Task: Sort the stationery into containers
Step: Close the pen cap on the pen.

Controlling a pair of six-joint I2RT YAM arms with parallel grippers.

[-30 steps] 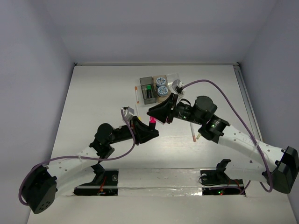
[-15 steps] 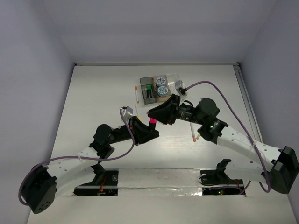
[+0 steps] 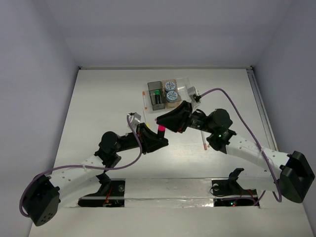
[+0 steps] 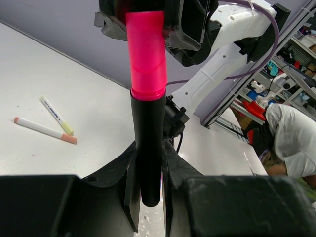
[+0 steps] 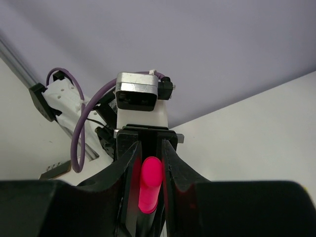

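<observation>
Clamping the black barrel of the marker [image 3: 160, 130] in my left gripper [image 3: 156, 138] — jaws narrow, tight on it — I hold it above the table [image 3: 98, 98], its pink cap [image 4: 146, 54] pointing away from my bases. My right gripper [image 3: 163, 122] meets it there, jaws closed snugly round the cap. Just beyond stand the bins [image 3: 153, 83], and a pen [image 3: 203, 141] lies on the table under my right forearm — apart from both grips.
</observation>
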